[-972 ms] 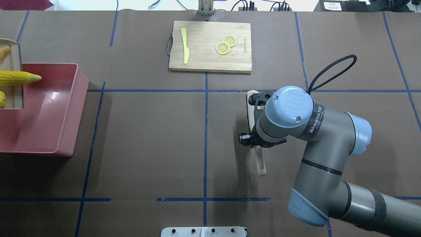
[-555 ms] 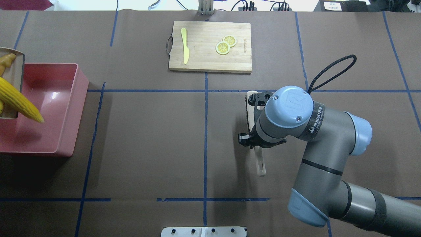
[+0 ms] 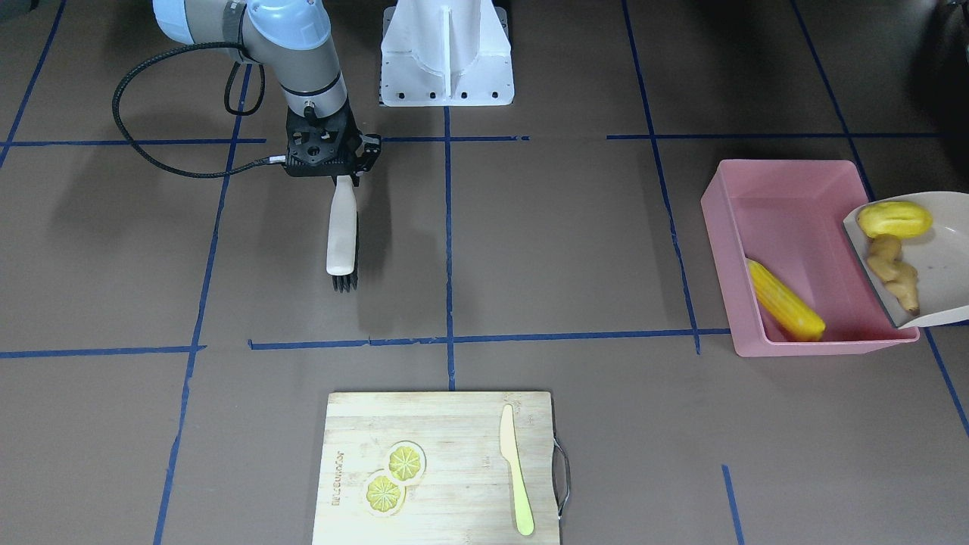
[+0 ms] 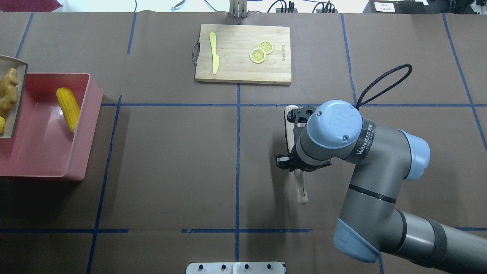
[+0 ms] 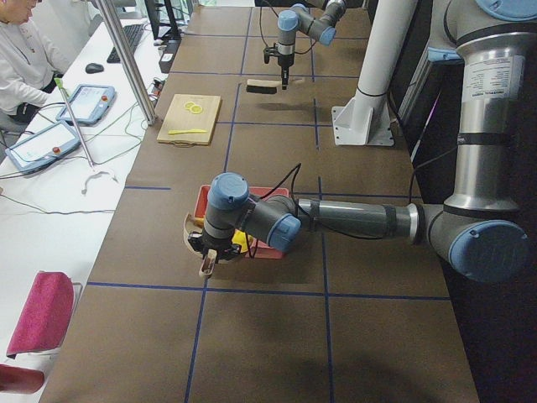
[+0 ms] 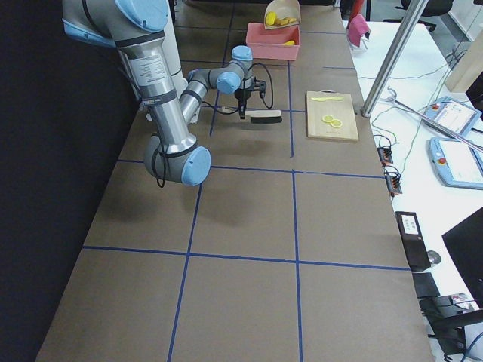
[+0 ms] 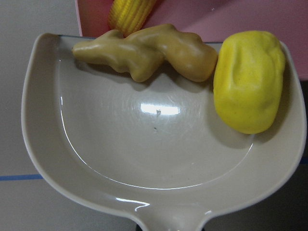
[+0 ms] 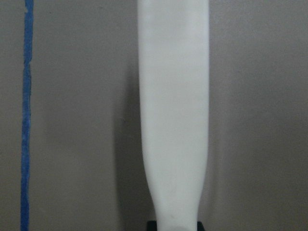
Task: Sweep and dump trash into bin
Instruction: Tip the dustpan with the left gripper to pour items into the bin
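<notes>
Glossy plastic, probably light, slippery: corn cob (image 3: 783,300) inside pink bin (image 3: 825,348); ginger root (image 3: 893,276), yellow lump (image 3: 895,219) at tilted dustpan (image 3: 942,265) lip. Best moved via dustpan handle. Right pincer (image 3: 338,172) pinching brush (image 3: 342,227); left pincer (image 5: 208,249) grip: dustpan handle.

I log on the overhead view:
- one rectangular bamboo cutting board (image 4: 236,70), far side of the table
- two flat round yellow lemon slices (image 4: 258,55), touching, on its right half
- one pale yellow-green knife (image 4: 214,53), crosswise on its left half
- brown paper table cover (image 4: 171,160) with a blue tape grid
</notes>
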### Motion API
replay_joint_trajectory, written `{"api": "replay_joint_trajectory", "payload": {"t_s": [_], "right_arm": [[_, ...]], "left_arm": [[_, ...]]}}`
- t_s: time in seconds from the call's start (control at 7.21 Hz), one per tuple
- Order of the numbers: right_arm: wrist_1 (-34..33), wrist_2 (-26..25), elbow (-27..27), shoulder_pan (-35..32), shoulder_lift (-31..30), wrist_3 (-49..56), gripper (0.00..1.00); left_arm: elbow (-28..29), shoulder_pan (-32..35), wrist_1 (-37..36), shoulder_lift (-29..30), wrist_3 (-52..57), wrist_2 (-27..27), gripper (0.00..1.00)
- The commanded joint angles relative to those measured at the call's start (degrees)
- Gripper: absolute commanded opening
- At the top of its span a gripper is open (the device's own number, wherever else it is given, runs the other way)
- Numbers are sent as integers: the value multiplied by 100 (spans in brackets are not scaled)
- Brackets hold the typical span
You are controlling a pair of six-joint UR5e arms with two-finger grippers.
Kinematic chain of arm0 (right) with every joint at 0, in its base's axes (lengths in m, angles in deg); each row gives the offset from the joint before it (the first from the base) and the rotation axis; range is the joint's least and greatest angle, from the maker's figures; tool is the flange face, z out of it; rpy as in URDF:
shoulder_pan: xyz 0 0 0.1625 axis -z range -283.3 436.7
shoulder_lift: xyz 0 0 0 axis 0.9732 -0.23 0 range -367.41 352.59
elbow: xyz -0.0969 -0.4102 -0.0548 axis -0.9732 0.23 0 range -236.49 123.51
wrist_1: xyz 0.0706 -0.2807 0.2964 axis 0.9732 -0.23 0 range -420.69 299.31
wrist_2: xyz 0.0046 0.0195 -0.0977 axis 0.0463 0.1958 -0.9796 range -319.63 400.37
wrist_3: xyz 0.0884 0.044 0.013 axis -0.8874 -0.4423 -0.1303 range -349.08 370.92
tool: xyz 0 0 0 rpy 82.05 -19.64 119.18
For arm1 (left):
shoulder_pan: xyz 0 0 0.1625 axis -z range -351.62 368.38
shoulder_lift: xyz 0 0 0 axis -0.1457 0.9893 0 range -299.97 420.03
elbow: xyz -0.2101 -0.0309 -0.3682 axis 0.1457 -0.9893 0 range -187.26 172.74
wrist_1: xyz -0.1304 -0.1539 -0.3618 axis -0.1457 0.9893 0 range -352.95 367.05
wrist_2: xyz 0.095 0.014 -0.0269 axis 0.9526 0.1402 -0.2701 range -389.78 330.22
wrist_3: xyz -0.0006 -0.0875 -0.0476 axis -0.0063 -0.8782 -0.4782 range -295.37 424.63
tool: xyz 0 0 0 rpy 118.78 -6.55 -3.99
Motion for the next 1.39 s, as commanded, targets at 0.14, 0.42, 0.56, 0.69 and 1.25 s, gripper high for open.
{"api": "replay_joint_trajectory", "payload": {"t_s": [0.14, 0.42, 0.56, 0.69, 1.25], "right_arm": [[0, -7, 1, 12, 0, 0, 0], [0, -15, 1, 29, 0, -9, 0], [0, -24, 1, 30, 0, -9, 0], [0, -24, 1, 30, 0, -9, 0], [0, -24, 10, 47, 0, -18, 0]], "left_arm": [[-326, 90, -1272, 504, -38, 94, 0], [-398, 3, -1895, 552, -12, 286, 0], [-450, -32, -1976, 552, 23, 592, 0], [-538, -155, -1994, 561, 137, 795, 0], [-643, -103, -2486, 850, 445, 1130, 0]]}}
